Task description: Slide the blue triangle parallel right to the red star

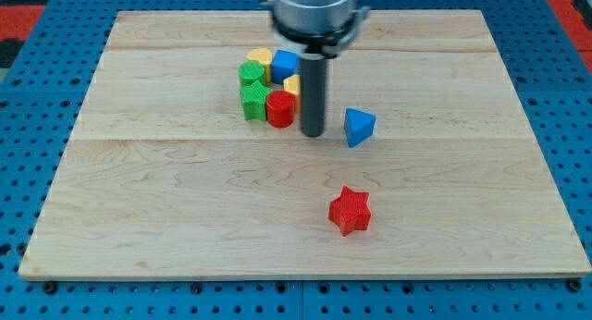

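The blue triangle [359,127] (a ridged wedge) sits right of centre on the wooden desk [166,218], just right of my tip [314,134]. The red star [350,211] lies lower. No jaws exist.

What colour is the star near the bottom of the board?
Red. The star shows clearly in the camera view.

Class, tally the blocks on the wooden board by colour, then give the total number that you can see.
Red: 2, the red star and a red block
Blue: 2, the blue triangle and a blue block
Green: 2
Yellow: 2
Total: 8
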